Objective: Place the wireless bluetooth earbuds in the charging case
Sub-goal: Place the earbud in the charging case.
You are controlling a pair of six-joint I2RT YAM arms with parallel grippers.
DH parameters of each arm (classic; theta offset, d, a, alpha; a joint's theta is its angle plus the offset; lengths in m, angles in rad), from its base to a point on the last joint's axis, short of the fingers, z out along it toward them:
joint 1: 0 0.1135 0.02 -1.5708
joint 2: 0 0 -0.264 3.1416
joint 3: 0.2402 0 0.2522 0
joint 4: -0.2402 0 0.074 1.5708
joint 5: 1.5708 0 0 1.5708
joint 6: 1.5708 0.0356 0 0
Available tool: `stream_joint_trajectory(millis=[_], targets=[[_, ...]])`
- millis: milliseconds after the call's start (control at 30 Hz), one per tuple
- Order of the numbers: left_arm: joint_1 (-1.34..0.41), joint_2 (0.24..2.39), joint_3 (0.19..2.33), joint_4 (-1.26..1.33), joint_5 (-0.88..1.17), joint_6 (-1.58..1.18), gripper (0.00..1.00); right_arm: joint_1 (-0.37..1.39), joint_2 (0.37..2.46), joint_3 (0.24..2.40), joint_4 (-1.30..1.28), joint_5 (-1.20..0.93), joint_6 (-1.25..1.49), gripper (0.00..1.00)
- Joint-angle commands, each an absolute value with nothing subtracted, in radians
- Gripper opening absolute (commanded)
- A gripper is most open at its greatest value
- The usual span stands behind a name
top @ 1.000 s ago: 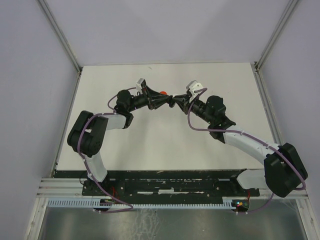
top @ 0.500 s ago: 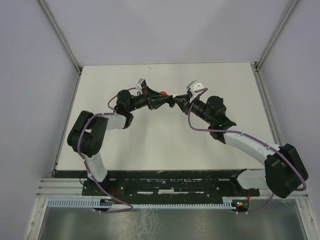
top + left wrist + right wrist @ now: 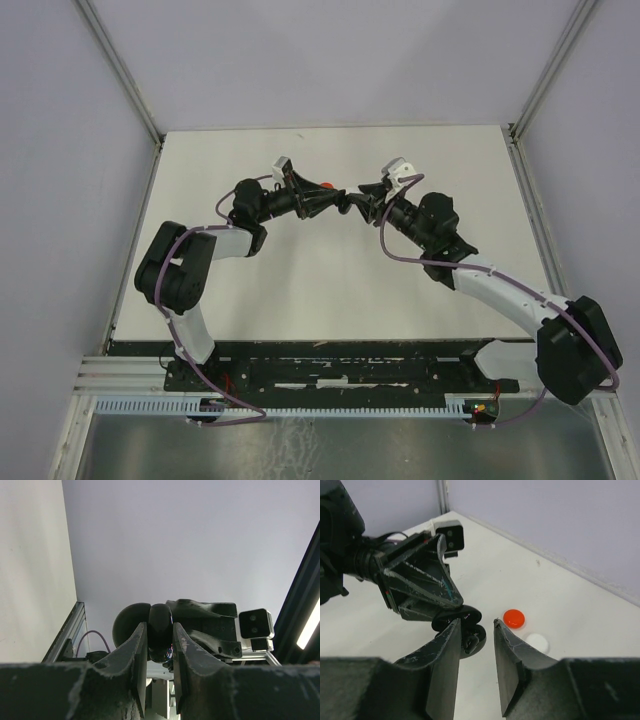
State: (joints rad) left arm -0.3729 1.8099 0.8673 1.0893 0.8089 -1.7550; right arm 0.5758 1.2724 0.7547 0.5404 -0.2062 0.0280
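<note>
Firstly, the left jaws: pinched shut on the rim of the black charging case (image 3: 160, 625), held up off the table (image 3: 560, 590) with the lid hinged open. Next, the right jaws: spread, apparently empty, set either side of the case's lower half from the opposite direction, with no visible grip on it.

As for the earbuds: none distinguishable with certainty. A dark form low in the open case, seen from the right wrist, is possibly one, but black on black and too small to confirm.

Judged step: right-side release and withdrawal after seating an earbud. To do it well:
- Keep the left pinch firm and the case motionless.
- Draw the right jaws straight back along the approach line, spread wide enough to clear both case halves.
- Avoid sideways drag, likely to twist the case in the pinch or flick out a loosely seated earbud.
- Verify seating before closing the lid.

Further out: red disc (image 3: 514, 618) and white disc (image 3: 537, 642) flat on the table, near each other, beyond the jaws. Leave both untouched.
</note>
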Motion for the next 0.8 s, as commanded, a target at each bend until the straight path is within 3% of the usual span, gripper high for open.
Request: stream_joint_trajectory(millis=[0, 100, 267, 400, 600, 767], targets=[[-0.376, 1.791, 0.899, 1.092, 0.787, -1.732, 0.03, 0.577, 1.189, 0.773, 0.654, -0.132, 0.093, 0.42], [-0.376, 1.795, 0.889, 1.082, 0.773, -1.713, 0.03, 0.578, 1.156, 0.853, 0.489, -0.036, 0.108, 0.49], [-0.373, 1.782, 0.885, 1.020, 0.722, -1.634, 0.03, 0.578, 1.223, 1.178, -0.186, 0.268, 0.181, 0.56], [-0.371, 1.746, 0.881, 0.954, 0.624, -1.560, 0.03, 0.577, 1.348, 1.348, -0.522, 0.265, 0.208, 0.64], [-0.372, 1.697, 0.884, 0.864, 0.516, -1.483, 0.03, 0.578, 1.451, 1.382, -0.603, 0.154, 0.249, 0.72], [-0.375, 1.676, 0.878, 0.845, 0.483, -1.474, 0.03, 0.578, 1.520, 1.400, -0.615, 0.106, 0.264, 0.74]])
